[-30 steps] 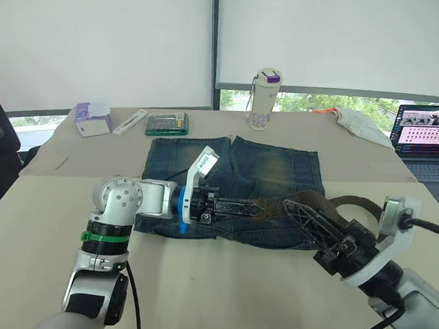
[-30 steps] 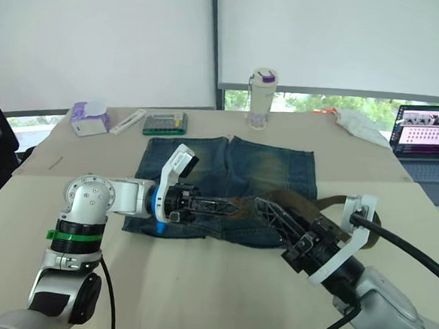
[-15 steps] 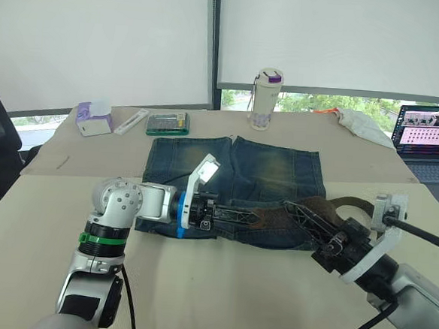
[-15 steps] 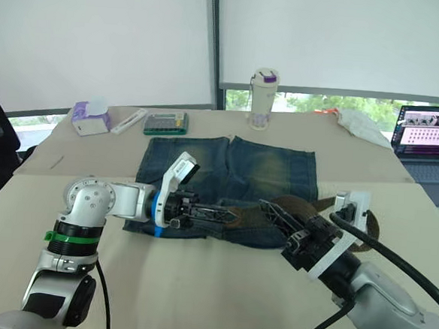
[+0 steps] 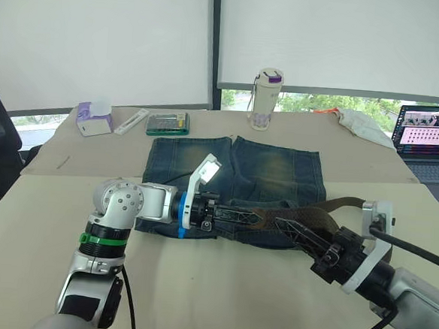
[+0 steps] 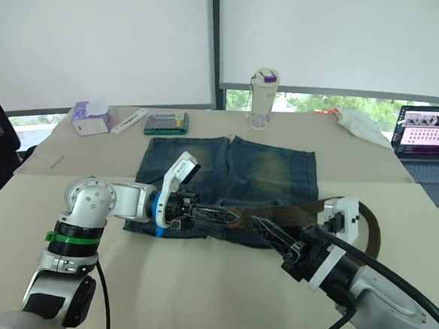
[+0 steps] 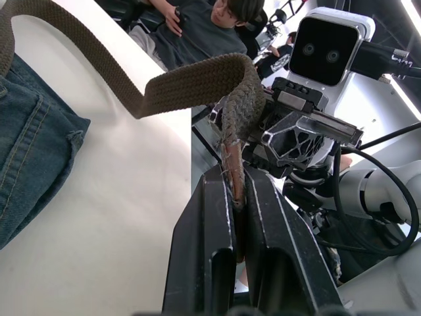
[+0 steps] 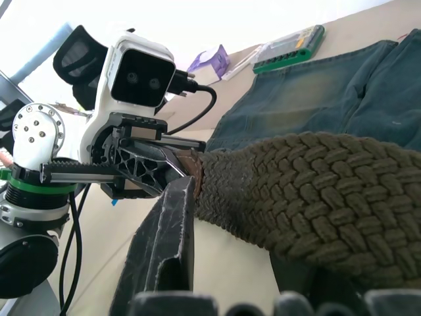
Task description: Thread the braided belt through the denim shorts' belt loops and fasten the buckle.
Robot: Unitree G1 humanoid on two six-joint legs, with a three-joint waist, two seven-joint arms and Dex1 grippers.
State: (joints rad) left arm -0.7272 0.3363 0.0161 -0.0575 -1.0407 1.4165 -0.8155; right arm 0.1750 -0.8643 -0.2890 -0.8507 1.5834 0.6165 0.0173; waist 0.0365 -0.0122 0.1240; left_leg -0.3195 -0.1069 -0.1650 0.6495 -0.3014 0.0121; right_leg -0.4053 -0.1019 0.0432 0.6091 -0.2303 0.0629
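Both claws are at the braided belt [image 5: 291,215] above the denim shorts' [image 5: 234,165] waistband: left claw [image 5: 255,216] pinching its tip, right claw [image 5: 285,223] closing behind, likely to steady it for threading.

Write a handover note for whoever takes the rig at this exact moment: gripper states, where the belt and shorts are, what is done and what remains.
Left gripper: jaws shut on the braided belt at its leather-tipped end.
Right gripper: jaws still closing on the belt a little further along the strap.
The denim shorts lie flat on the table, waistband nearest the robot. The belt is held just above the waistband and trails off to the robot's right.
Done: left grip set.
Left: no threading through the loops is visible; buckle not fastened.
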